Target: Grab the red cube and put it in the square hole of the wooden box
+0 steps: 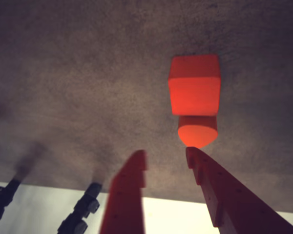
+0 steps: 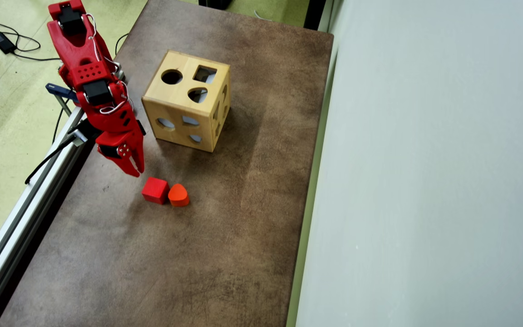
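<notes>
Your red two-finger plastic pincer [image 2: 136,170] hangs with its jaws apart and nothing between them; in the wrist view the gripper [image 1: 167,157] shows as two blurred red fingers whose bases are cut off by the lower edge. The small red cube [image 2: 155,190] sits on the brown table [image 2: 225,236] just beside the fingertips, apart from them. In the wrist view the cube [image 1: 194,87] glows overexposed, but you can make out its edges cleanly. Touching the cube on its far side from the pincer lies the orange rounded teardrop block [image 2: 179,195], partly hidden behind the cube in the wrist view [image 1: 197,131]. The large light wooden box [image 2: 188,102] stands well apart from the cube, and its dark square hole [image 2: 204,74] opens in the top face, beside a round hole [image 2: 171,76].
</notes>
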You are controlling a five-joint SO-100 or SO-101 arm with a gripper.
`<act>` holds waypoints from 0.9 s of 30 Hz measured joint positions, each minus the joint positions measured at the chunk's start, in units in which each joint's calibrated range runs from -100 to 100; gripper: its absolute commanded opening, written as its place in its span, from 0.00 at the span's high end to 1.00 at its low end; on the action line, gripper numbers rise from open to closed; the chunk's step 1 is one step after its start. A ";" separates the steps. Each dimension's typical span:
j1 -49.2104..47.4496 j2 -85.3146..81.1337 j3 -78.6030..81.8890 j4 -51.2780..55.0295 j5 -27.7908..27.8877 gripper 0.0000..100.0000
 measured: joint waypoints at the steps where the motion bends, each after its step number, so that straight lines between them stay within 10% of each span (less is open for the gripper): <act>1: 0.00 0.51 0.00 0.00 0.00 0.76; 27: -5.89 1.27 1.90 0.32 -1.42 0.60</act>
